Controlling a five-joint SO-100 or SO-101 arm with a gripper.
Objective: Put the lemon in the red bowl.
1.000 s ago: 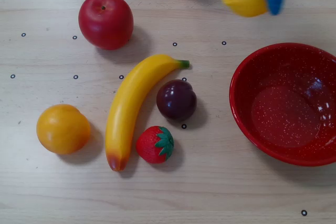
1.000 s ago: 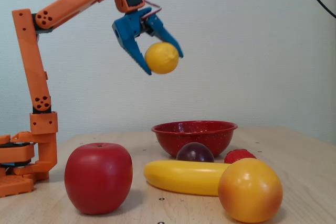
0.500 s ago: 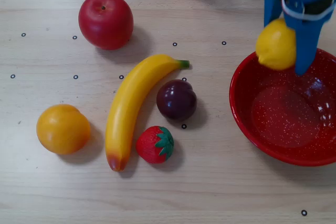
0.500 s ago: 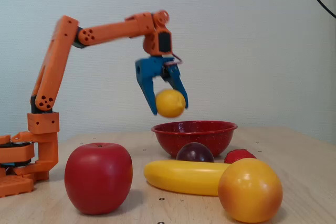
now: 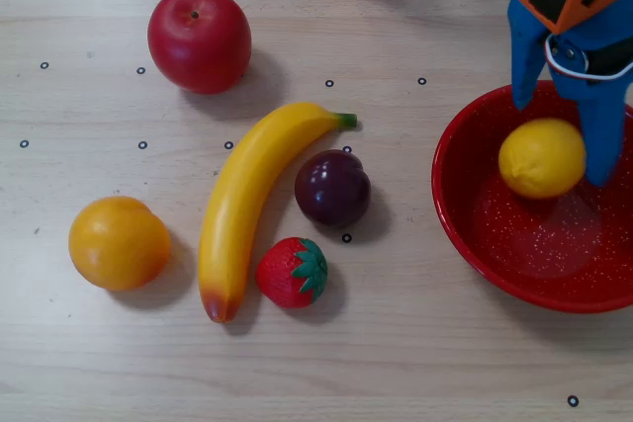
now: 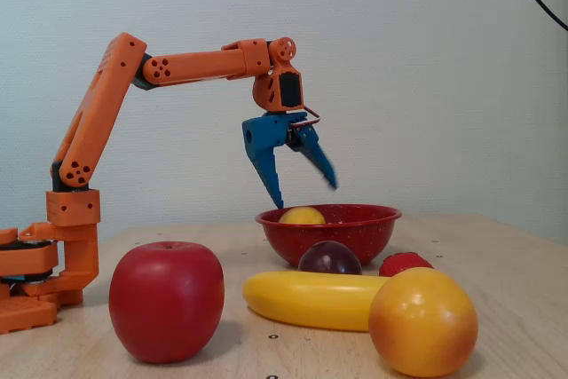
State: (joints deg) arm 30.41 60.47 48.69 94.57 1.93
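The yellow lemon point(image 5: 541, 157) lies inside the red speckled bowl point(image 5: 465, 224) at the right of the overhead view; in the fixed view its top point(image 6: 302, 216) shows just above the bowl's rim point(image 6: 355, 219). My blue-fingered gripper point(image 5: 564, 140) hangs open above the bowl, its fingers spread to either side of the lemon and clear of it. In the fixed view the gripper point(image 6: 304, 195) is a little above the rim, holding nothing.
On the wooden table left of the bowl lie a red apple point(image 5: 199, 39), a banana point(image 5: 252, 200), a dark plum point(image 5: 332, 188), a strawberry point(image 5: 294, 272) and an orange-yellow fruit point(image 5: 119, 242). The arm's orange base point(image 6: 40, 264) stands at the fixed view's left.
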